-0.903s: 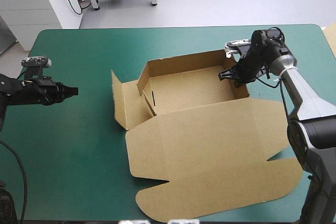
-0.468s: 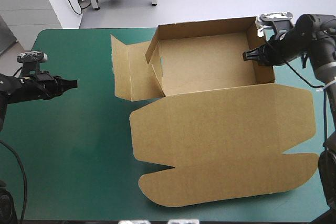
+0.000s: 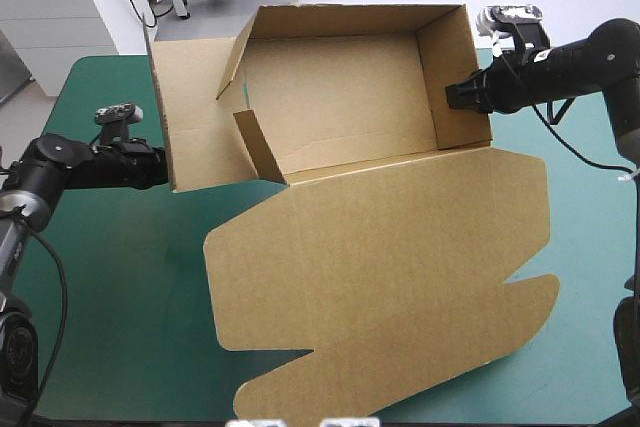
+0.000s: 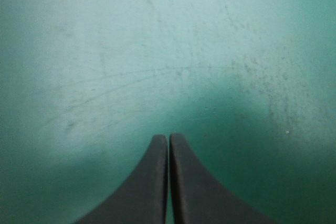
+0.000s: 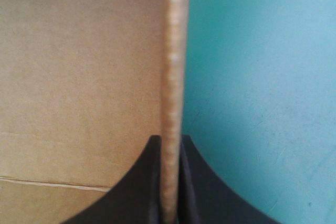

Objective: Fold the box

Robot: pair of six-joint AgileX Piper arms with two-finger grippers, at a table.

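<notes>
Right fingers (image 5: 169,141): clamped on the box (image 3: 380,247). They grip its right wall (image 3: 455,72), one finger inside the tray and one outside. In my right wrist view the board's edge runs straight ahead between them. From above I see these fingers (image 3: 458,94) meeting that wall from the worktop's right side, near the wall's middle.

Left fingers (image 4: 168,142): pressed together to a single point, with nothing between them. Ahead of them I see only the teal-green cover (image 4: 157,51). From above, my left arm (image 3: 90,162) reaches in from the worktop's left side. Its tip ends at the outer face of the left flap (image 3: 190,117), and I cannot tell whether it touches the board.

Box: brown, partly formed.
- Tray: toward the worktop's far edge, tipped so that its open side faces my overhead camera. The far wall and right wall stand up, and the floor (image 3: 330,97) is in plain sight.
- Left flap: large, standing out to the left of the tray.
- Tab (image 3: 258,142): smaller, angled inward at the tray's left end.
- Lid (image 3: 400,287): one wide panel with rounded ends. It spreads from the tray's near side toward the worktop's near edge, with a notch cut in on each side. I cannot tell whether it lies on the cover or hangs above it.

Worktop (image 3: 100,297): the cover shows to the left and right of the lid.
</notes>
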